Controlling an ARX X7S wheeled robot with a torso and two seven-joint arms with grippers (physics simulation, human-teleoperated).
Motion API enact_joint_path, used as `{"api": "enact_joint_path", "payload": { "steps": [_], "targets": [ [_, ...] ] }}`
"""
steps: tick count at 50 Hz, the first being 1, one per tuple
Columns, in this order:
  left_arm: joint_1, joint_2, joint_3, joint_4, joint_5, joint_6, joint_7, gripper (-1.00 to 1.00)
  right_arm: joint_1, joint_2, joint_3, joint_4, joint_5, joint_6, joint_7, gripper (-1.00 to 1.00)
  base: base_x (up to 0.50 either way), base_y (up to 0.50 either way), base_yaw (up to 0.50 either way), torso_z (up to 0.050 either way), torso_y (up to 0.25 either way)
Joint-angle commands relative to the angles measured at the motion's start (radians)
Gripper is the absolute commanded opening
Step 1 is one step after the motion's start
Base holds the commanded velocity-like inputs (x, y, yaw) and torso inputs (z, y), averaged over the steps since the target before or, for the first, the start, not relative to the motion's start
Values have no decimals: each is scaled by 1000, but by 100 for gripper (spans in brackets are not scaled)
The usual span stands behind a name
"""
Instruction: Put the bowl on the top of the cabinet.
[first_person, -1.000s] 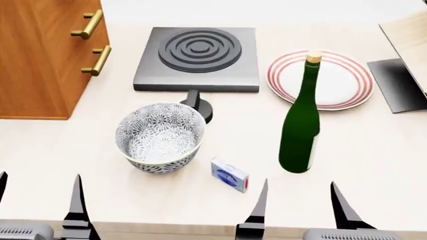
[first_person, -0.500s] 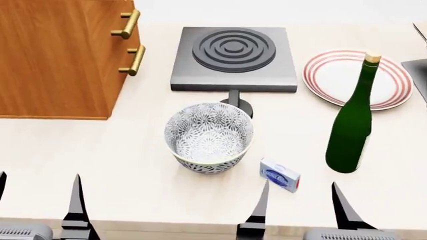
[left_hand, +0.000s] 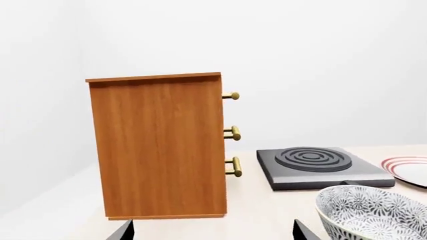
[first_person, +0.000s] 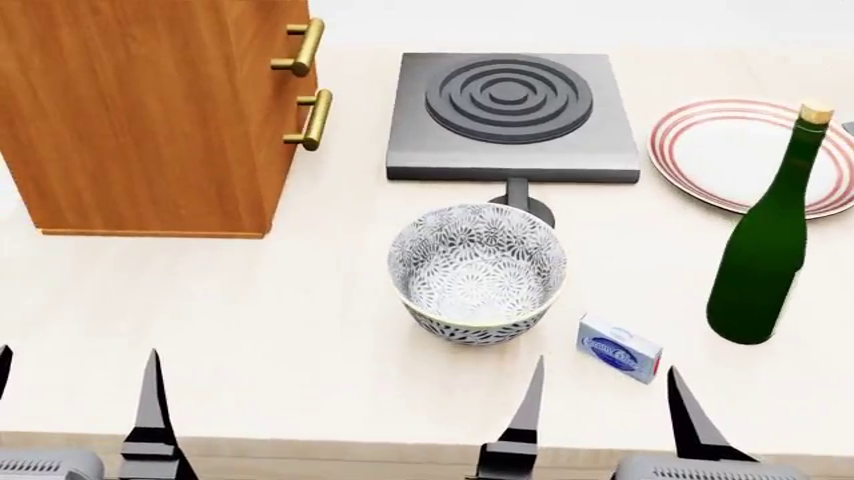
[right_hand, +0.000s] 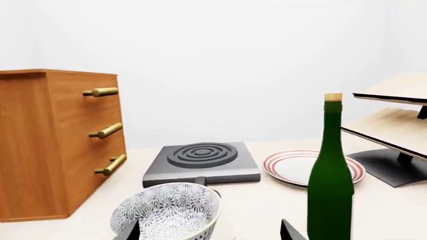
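My right gripper stood with its jaws spread apart and held nothing; my left gripper was the same, wide apart and free. The bowl stood upright on the table, just beyond my right jaws and slightly toward my left side, touching neither gripper. Farther away, beyond my left jaws, stood the cabinet, well apart from the bowl.
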Motion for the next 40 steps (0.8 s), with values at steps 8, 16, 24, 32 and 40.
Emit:
{"api": "enact_joint_path", "payload": {
  "steps": [8, 16, 24, 32, 40],
  "targets": [
    [3, -17, 12, 9, -16, 2, -20, 100, -7, 11, -16, -9, -17, -11, 26, 100, 0, 212, 0, 0, 0],
    [1, -23, 17, 6, -21, 5, -29, 100, -5, 16, -22, -3, -15, -13, 30, 100, 0, 500, 0, 0, 0],
    [2, -29, 19, 2, -27, 14, -34, 100, -7, 30, -42, 3, -16, -26, 26, 100, 0, 500, 0, 0, 0],
    [3, -33, 23, 1, -31, 16, -40, 100, -10, 40, -55, 6, -21, -44, 32, 100, 0, 312, 0, 0, 0],
    [3, -39, 24, 0, -35, 20, -47, 100, -7, 43, -58, 9, -13, -43, 39, 100, 0, 62, 0, 0, 0]
  ]
}}
